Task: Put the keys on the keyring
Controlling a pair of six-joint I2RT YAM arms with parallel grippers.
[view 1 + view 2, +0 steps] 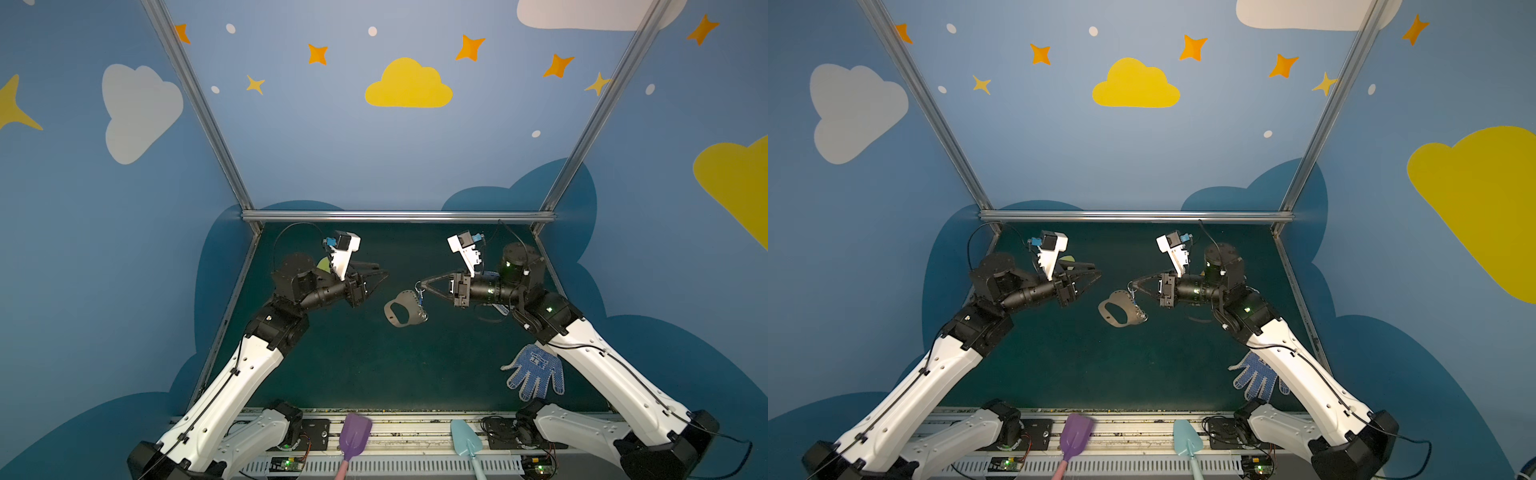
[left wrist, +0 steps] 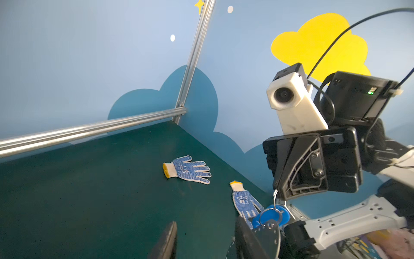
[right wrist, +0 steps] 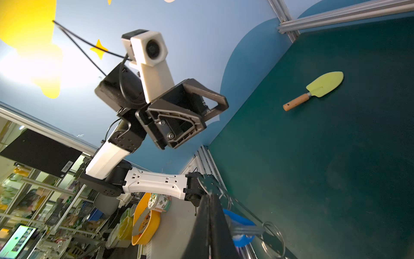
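In both top views my right gripper is shut over the middle of the table. It pinches a thin metal ring of the keys. Their blue tag and a silver key dangle beside its closed fingers. The grey keyring plate hangs just below the tag, off the table. My left gripper is open and holds nothing. It sits a short way left of the plate, and its fingers stop just short of the plate.
Two blue-dotted gloves lie on the green table on the right, one beside my right arm. A green trowel lies at the far left behind my left arm. A purple scoop and a pale blue trowel rest on the front rail.
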